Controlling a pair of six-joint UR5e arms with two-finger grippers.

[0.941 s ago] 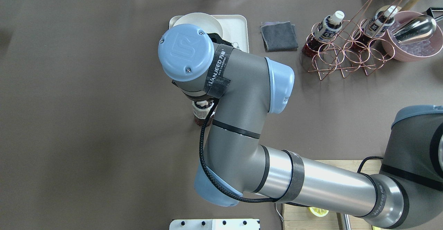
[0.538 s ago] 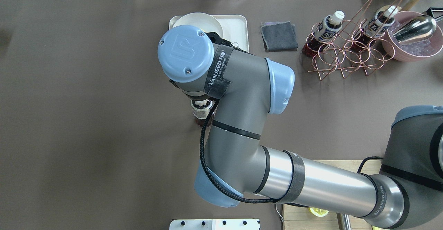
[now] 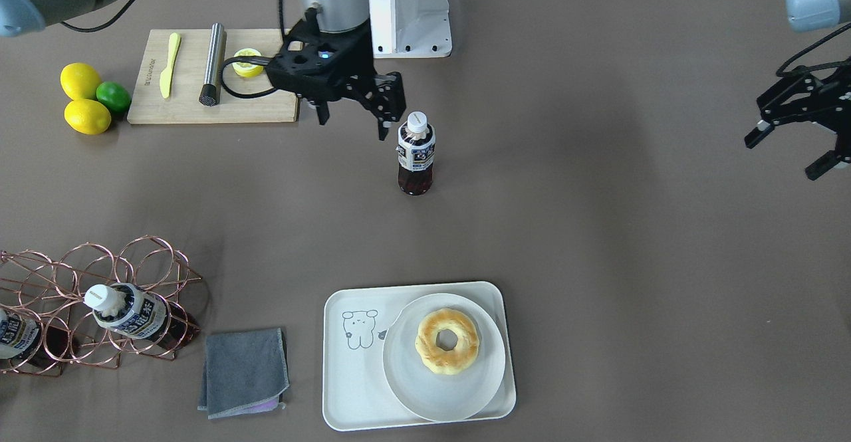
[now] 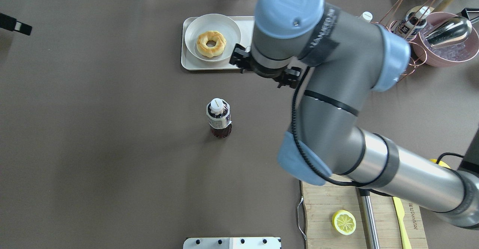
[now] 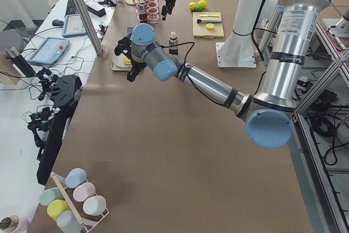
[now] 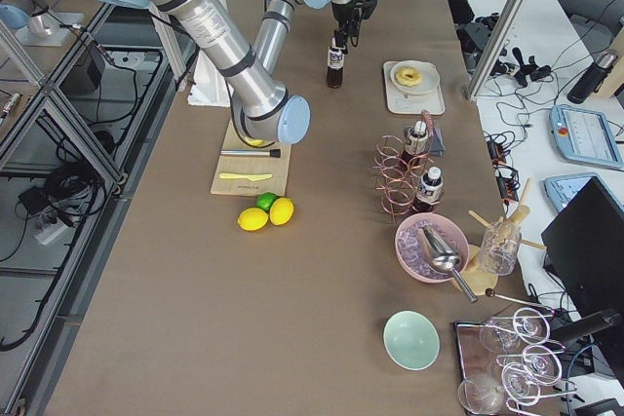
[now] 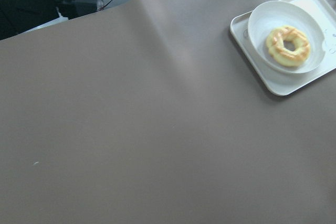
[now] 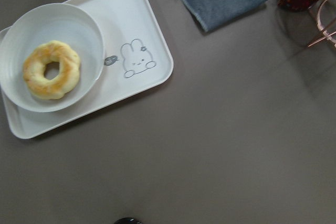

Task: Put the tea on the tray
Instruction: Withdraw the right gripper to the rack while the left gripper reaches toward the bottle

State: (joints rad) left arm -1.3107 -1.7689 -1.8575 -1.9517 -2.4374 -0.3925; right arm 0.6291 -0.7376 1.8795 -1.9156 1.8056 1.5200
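My right pincer (image 3: 352,121) hangs released and empty near the tea (image 3: 416,156), which stands upright on the brown tabletop (image 3: 598,229), well apart from the tray (image 3: 336,375). My left pincer (image 3: 791,151) is spread too. The tray holds a plate (image 3: 405,375) with a doughnut (image 3: 447,340); a copper wire rack (image 3: 66,282) holds two more bottles (image 3: 126,312).

Tea bottles (image 3: 416,156) three; tray (image 3: 352,383), plate (image 3: 399,365), doughnut (image 3: 425,345) one each; whole lemons (image 3: 80,80) two.
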